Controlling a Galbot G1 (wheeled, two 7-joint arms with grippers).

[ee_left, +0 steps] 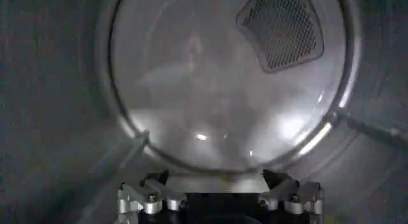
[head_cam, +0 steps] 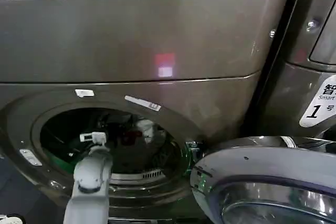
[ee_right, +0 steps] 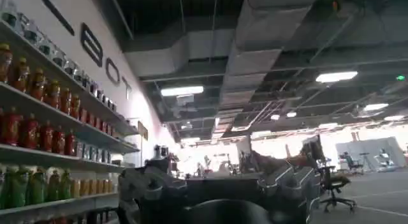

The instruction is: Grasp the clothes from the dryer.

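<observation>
Nearest the head camera, at the lower right, the silver-rimmed glass door (head_cam: pixel 268 182) of the dryer (head_cam: pixel 131 40) stands swung open, its rim curving across the corner. Behind it the bronze-grey dryer takes up most of the head view, its broad front panel above and the round porthole (head_cam: pixel 113 148) below, dark inside. To the right stands a second bronze-grey machine (head_cam: pixel 310 77) with a white "1" sticker (head_cam: pixel 319 103) on its front. The left arm (head_cam: pixel 89 182) rises from the bottom edge and reaches into the porthole, so the left gripper (ee_left: pixel 220 196) is inside the drum. In the left wrist view its fingers (ee_left: pixel 143 198) stand spread wide apart with nothing between them, facing the bare metal back wall of the drum (ee_left: pixel 210 104) and a dark mesh vent (ee_left: pixel 280 27). Through the porthole, deep in the drum, a small patch of white with a dark red patch beside it shows, which looks like the clothes (head_cam: pixel 142 129), though it is too dim to be sure. The right wrist view looks out at a room with shelves of bottles (ee_right: pixel 44 129); the right gripper (ee_right: pixel 217 193) sits dark at the frame's lower edge, and I cannot tell how it is set.
</observation>
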